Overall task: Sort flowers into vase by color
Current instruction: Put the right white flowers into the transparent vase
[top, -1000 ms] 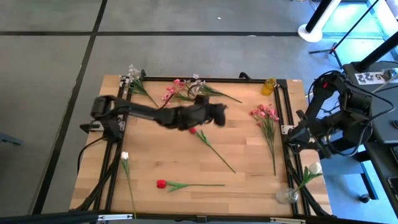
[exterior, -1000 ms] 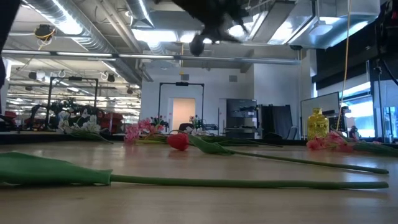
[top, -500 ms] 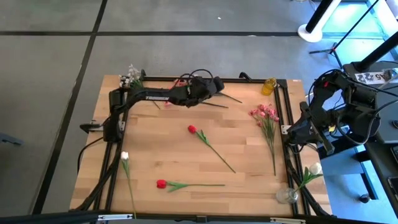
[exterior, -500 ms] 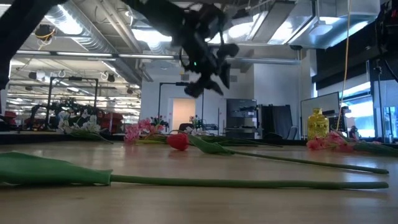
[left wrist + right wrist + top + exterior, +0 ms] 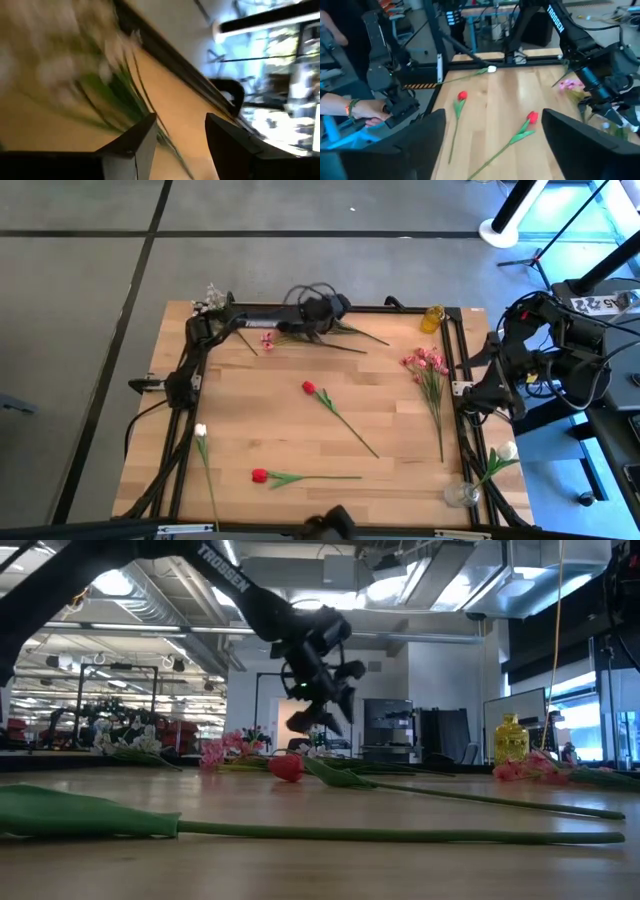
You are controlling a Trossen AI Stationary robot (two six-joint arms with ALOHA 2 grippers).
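My left gripper hangs open at the table's far edge, a little above a spray of tiny white blossoms whose green stems lie flat on the wood. Pink blossoms lie beside it. Two red tulips, a white tulip, a pink spray and a white spray also lie on the table. A white tulip stands with its stem in a glass vase. My right gripper waits open, off the table's right edge.
A yellow vase stands at the far right corner. A black frame with clamps runs round the table top. A person's hand rests on equipment beyond the table's near side. Bare wood lies between the flowers in the middle.
My left gripper has swung from above the table's middle toward the far edge, sinking and rolling as it went, and now hangs low over the white and pink sprays. The flowers have stayed where they were.
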